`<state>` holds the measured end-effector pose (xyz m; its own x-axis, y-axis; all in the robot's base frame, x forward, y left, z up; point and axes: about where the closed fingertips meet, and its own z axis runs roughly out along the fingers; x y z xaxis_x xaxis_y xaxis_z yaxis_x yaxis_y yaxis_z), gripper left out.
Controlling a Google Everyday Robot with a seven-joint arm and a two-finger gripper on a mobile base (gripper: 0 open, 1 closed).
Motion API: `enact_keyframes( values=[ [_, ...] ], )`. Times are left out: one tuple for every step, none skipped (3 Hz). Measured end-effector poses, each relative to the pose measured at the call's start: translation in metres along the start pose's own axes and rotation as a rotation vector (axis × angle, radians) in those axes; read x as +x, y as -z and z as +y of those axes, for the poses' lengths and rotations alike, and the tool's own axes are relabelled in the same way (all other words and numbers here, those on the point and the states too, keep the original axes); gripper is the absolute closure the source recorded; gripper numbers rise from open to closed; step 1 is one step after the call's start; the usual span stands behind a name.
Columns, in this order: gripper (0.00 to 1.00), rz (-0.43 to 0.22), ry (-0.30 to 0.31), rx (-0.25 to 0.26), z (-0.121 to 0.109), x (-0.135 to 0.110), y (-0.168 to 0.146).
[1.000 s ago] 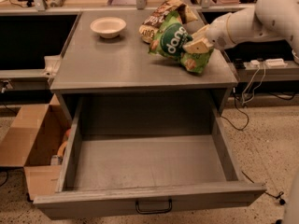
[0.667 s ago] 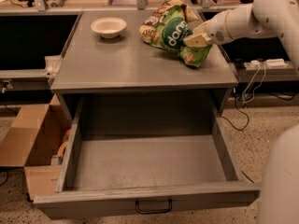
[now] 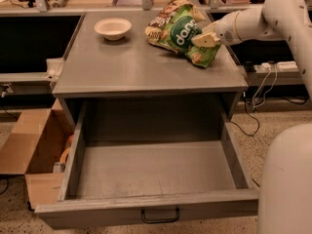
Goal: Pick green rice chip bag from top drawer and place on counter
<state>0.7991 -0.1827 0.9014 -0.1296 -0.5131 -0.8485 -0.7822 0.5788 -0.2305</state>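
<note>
The green rice chip bag [image 3: 184, 35] stands tilted at the back right of the counter [image 3: 122, 65], its lower corner touching the top. It leans against a brown-and-cream chip bag [image 3: 163, 16] behind it. My gripper [image 3: 204, 39] reaches in from the right and is opening at the green bag's right side. The top drawer [image 3: 156, 172] is pulled fully open below the counter and holds nothing. Its dark handle [image 3: 160, 215] is on the front panel.
A white bowl [image 3: 113, 27] sits at the back left of the counter. An open cardboard box [image 3: 34, 147] stands on the floor left of the drawer. Cables [image 3: 261, 84] run along the floor at right. My base [image 3: 287, 179] fills the lower right corner.
My gripper has carried the green bag slightly back across the counter, closer against the brown-and-cream bag. My base has come into view at the lower right.
</note>
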Motion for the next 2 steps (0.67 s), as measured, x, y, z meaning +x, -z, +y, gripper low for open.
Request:
enact_keyframes(
  values=[
    [0.16,0.0,0.0,0.0,0.0,0.0,0.0],
    [0.0,0.0,0.0,0.0,0.0,0.0,0.0]
  ],
)
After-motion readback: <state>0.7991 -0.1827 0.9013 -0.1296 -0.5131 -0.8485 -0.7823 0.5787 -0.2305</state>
